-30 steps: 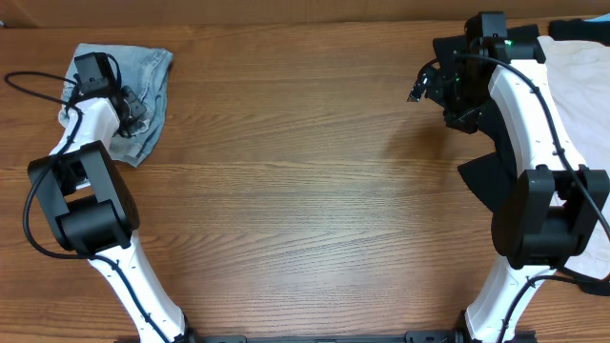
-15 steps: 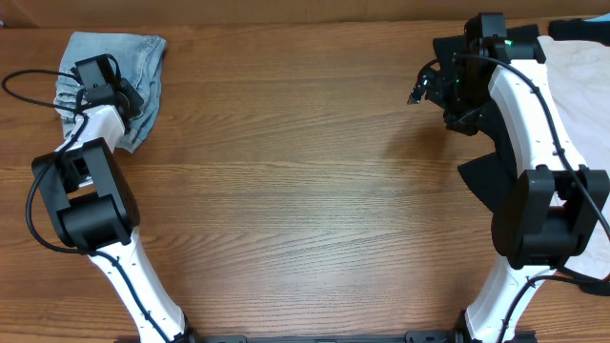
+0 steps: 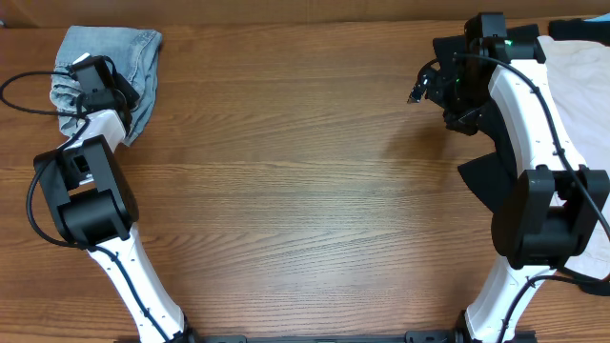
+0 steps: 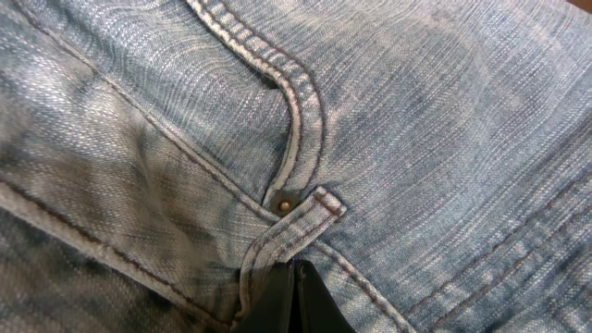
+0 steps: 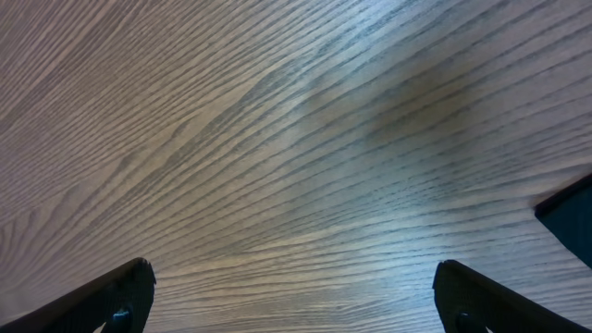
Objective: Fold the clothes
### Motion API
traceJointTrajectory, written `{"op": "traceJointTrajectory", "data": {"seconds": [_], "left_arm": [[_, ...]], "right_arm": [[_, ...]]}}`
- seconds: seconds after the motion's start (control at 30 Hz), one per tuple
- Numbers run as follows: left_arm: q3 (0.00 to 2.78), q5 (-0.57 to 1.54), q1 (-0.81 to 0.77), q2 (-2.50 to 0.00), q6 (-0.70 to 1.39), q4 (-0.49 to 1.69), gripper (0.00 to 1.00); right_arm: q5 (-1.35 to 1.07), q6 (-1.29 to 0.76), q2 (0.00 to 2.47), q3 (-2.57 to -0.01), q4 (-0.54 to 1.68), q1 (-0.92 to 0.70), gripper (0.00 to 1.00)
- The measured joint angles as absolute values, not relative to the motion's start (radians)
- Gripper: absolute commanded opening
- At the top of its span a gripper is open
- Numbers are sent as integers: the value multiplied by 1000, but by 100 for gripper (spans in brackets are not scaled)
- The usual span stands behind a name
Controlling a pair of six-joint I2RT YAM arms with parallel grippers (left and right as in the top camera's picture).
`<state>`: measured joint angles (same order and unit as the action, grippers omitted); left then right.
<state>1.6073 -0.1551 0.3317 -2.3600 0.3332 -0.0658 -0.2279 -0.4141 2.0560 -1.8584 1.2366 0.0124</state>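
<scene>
left arm stretched to 10 o'clock corner of table (image 3: 286, 171). left gripper (image 4: 292, 282) fingers pressed fully together, pushing denim shorts (image 3: 138, 52) beside pocket seam. shorts bunched at 10 o'clock. right arm bent toward 2 o'clock. right gripper (image 3: 421, 88) fingers spread wide, holding nothing, above bare wood. cream garment (image 3: 581, 86) at 3 o'clock edge.
</scene>
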Motion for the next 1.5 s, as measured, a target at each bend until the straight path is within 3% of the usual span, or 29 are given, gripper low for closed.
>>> {"op": "traceJointTrajectory", "data": {"seconds": [0.27,0.37,0.43,0.53,0.6,0.73,1.13,1.5], "left_arm": [[1626,-155,332,-2364,281,-45,5],[1678,-155,332,-2364,258,55,11],[1720,-155,332,-2364,243,134,23],[1781,-154,332,-2358,228,239,55],[1818,-151,332,-2333,223,313,66],[1884,-131,334,-2224,212,451,100],[2001,-75,285,-1691,207,796,100],[2002,-62,262,-1641,207,922,100]], "right_arm": [[-229,-416,2056,-1858,1235,12,100],[-233,-418,2056,-1858,1222,12,100],[-241,-418,2056,-1858,1197,12,100],[-248,-410,2056,-1861,1188,12,100],[-244,-403,2056,-1874,1190,13,100],[-215,-383,2051,-1925,1191,12,100],[-169,-323,1752,-2031,1305,12,100],[-168,-301,1465,-2041,1440,12,100]]}}
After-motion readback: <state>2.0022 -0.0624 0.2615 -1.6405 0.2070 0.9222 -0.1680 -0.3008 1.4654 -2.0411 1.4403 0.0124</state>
